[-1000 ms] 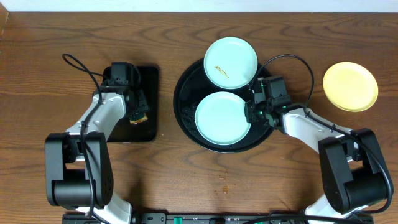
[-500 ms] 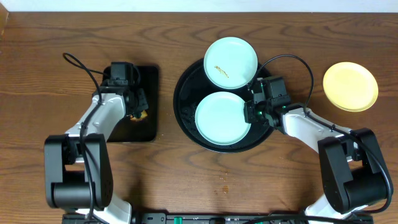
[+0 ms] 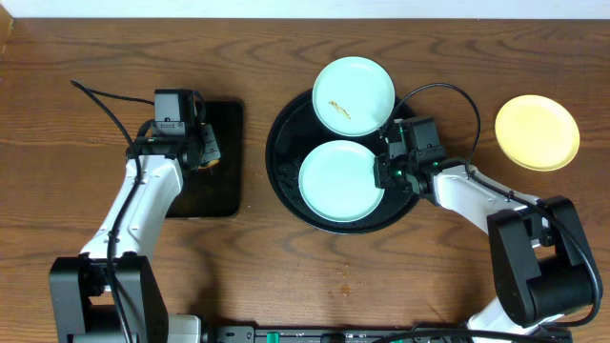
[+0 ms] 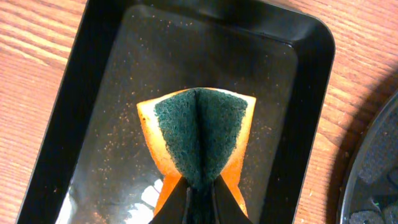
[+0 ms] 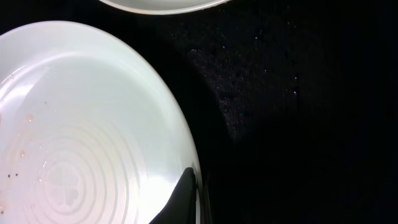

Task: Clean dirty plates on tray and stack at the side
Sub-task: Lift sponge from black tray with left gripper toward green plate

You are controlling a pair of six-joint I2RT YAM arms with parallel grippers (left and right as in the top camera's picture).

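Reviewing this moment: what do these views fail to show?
- Right claw fingertips: covered by its own wrist overhead; in sight at the plate's rim in the right wrist view, one partly behind the lower mint plate.
- Sponge in the left claw: whether it touches the small tray; the left wrist view shows no height.
- Yellow plate: any smears too small overhead.

Mint-blue plates [image 3: 341,181] (one brown-smeared), yellow plate [image 3: 537,131], black tray [image 3: 283,157] — orange sponge [image 4: 199,140] faced green, brown wood-grain tabletop [image 3: 381,276].
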